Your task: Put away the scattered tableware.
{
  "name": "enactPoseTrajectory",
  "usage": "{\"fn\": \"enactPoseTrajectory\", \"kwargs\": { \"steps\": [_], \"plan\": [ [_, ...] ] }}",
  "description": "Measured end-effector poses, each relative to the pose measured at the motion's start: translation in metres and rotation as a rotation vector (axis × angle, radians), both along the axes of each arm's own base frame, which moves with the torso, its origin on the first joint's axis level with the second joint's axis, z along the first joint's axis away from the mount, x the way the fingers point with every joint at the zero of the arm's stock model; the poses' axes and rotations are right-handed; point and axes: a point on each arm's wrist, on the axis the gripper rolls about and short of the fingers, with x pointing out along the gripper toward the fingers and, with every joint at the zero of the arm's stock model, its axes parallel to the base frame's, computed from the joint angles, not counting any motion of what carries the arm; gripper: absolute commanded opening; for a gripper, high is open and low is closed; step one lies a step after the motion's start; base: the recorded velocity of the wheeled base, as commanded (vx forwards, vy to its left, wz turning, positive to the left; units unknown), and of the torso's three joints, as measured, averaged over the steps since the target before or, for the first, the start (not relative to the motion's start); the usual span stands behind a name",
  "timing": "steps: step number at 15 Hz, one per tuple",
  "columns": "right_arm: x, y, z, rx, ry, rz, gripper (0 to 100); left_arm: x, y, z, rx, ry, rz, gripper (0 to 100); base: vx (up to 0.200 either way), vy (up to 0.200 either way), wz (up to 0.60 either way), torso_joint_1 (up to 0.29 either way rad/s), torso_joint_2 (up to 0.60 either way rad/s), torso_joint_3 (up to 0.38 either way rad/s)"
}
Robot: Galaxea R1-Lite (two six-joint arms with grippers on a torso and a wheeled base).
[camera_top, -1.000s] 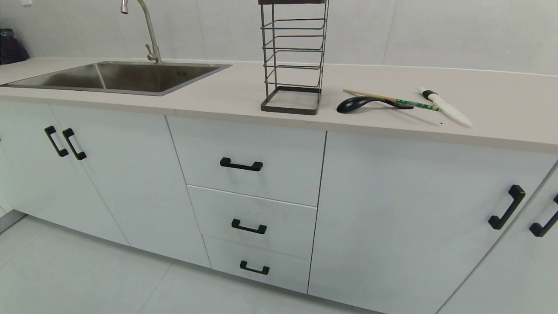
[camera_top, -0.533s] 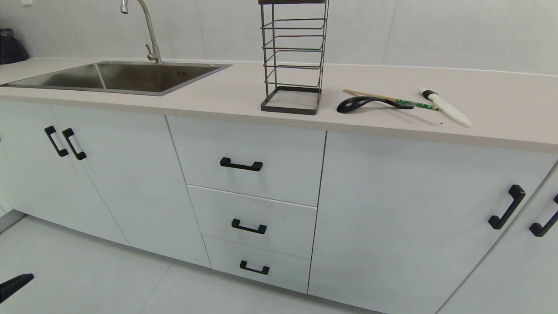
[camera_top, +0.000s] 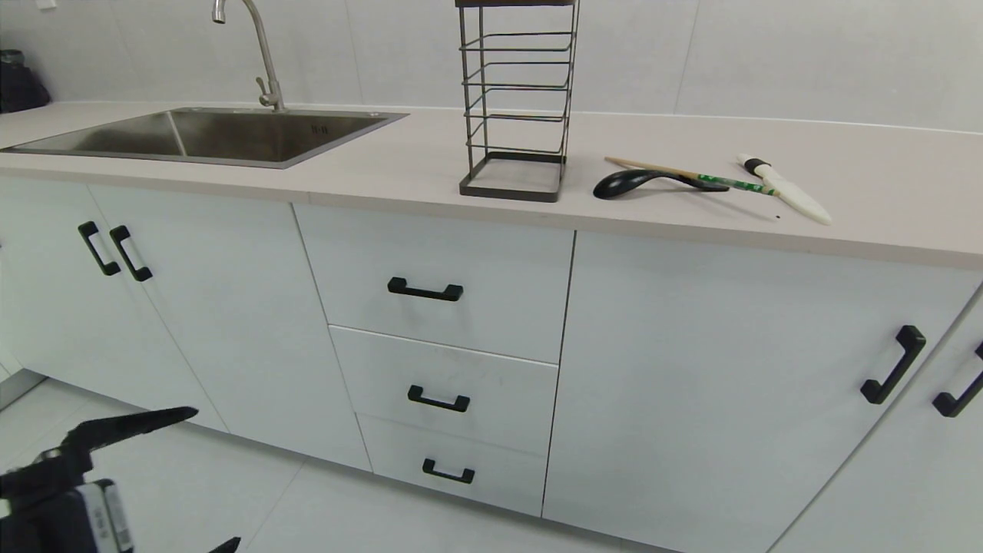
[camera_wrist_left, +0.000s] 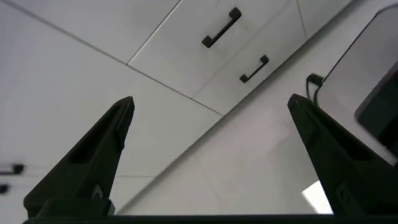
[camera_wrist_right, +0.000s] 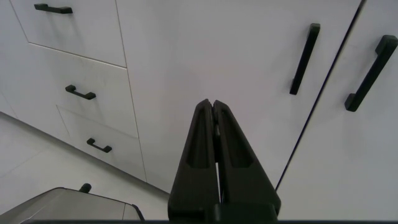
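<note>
On the countertop [camera_top: 399,173] right of a black wire rack [camera_top: 516,100] lie a black spoon [camera_top: 645,183], a wooden chopstick with a green band [camera_top: 691,176] and a white knife with a black collar [camera_top: 787,190]. My left gripper [camera_top: 201,480] is low at the left, far below the counter, in front of the cabinet doors; its fingers [camera_wrist_left: 99,155] are spread wide with nothing between them. My right gripper [camera_wrist_right: 215,112] faces the cabinet fronts with its fingers pressed together, holding nothing.
A steel sink [camera_top: 207,134] with a tap [camera_top: 257,46] is set into the counter at the left. Below the counter are three drawers with black handles [camera_top: 425,291] and cabinet doors [camera_top: 891,365]. The floor [camera_top: 192,499] is pale tile.
My left gripper has come further into the head view from the lower left corner and moved right. The tableware and rack have not moved.
</note>
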Motion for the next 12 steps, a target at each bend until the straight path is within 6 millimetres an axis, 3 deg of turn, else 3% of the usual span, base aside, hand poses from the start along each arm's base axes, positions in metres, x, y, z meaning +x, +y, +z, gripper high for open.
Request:
{"fn": "enactPoseTrajectory", "kwargs": {
  "steps": [3,12],
  "plan": [
    [0.000,0.000,0.000,0.000,0.000,0.000,0,0.027,-0.023,0.006,0.197,-0.044,-0.182,100,0.000,0.000,0.00,0.000,0.00,0.000],
    [0.000,0.000,0.000,0.000,0.000,0.000,0,0.074,-0.054,-0.030,0.265,0.142,-0.277,100,0.000,0.000,0.00,0.000,0.00,0.000]
  ]
}}
